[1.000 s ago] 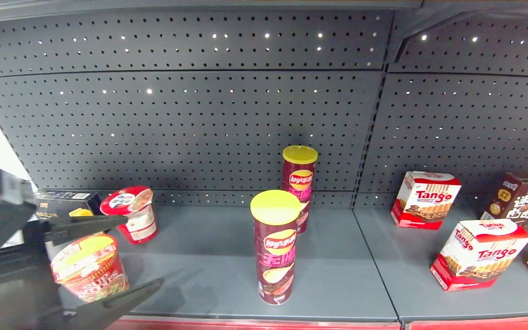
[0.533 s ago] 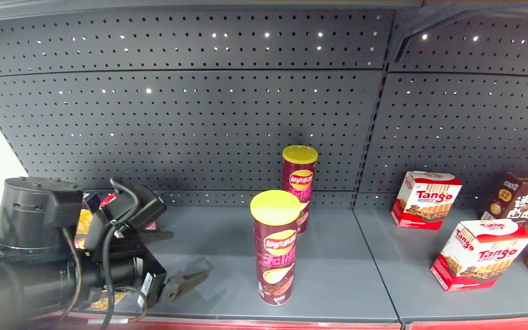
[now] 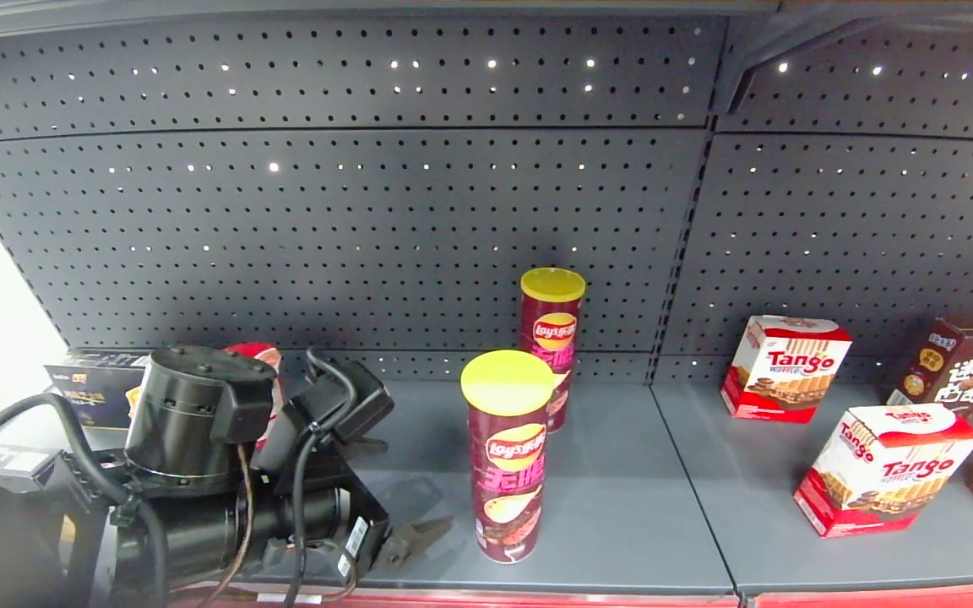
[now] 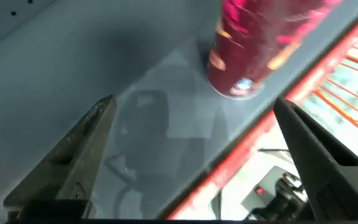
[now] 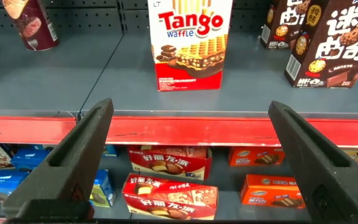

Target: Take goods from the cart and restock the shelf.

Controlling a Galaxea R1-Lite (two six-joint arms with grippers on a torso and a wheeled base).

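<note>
The widest bare stretch of the shelf [image 3: 622,507] runs between the chip cans and the boxes to the right, from the front edge back to the pegboard wall [image 3: 368,253]. The front chip can [image 3: 508,456] stands near the left end effector [image 3: 398,490], leaving only a narrow strip of floor, with the rear chip can [image 3: 551,342] close behind it. The front waffle box [image 3: 883,469], rear waffle box [image 3: 786,367] and dark cookie box [image 3: 955,363] crowd the right bay.
</note>
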